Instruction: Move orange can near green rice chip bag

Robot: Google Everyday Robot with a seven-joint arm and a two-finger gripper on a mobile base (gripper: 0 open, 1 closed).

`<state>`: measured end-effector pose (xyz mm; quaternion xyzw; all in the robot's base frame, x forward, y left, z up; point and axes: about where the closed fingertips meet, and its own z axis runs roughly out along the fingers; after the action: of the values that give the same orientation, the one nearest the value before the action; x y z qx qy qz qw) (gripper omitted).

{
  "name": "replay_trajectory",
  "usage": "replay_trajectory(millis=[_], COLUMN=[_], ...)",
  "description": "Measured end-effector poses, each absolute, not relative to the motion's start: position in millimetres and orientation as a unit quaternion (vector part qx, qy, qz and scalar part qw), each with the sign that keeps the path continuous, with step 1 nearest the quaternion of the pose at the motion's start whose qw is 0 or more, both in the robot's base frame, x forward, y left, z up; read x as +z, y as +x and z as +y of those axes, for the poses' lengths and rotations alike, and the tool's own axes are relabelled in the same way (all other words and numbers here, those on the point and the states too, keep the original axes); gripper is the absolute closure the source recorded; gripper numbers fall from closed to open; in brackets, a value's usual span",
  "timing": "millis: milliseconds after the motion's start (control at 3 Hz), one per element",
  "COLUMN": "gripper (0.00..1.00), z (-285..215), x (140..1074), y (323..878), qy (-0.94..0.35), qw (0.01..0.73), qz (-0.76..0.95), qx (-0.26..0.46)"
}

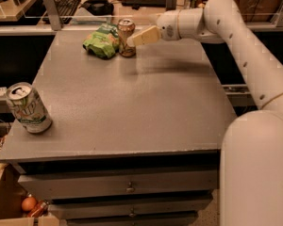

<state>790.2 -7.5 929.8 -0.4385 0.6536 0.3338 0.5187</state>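
The orange can (126,36) stands upright at the far side of the grey table (146,102). It is right beside the green rice chip bag (102,41), which lies on its left, and the two look to be touching. My gripper (134,42) reaches in from the right and its pale fingers (146,35) end just at the can's right side. The can stands free on the table, and the gripper is open and holds nothing.
A white-and-green can (28,108) stands near the table's front left corner. Behind the table is a desk with a keyboard (66,4) and dark devices. Drawers (127,187) are below the front edge. My arm (254,65) spans the right side.
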Motion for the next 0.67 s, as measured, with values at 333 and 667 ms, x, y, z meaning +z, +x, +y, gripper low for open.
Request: replay_trajectory(millis=[333,667], gripper=[0.0,0.0], z=[-67,-135], x=[956,984], y=[766,732], qy=[-0.46,-0.477], qw=[0.522,0.522], qz=[0.66,0.672], qx=[0.281,0.217])
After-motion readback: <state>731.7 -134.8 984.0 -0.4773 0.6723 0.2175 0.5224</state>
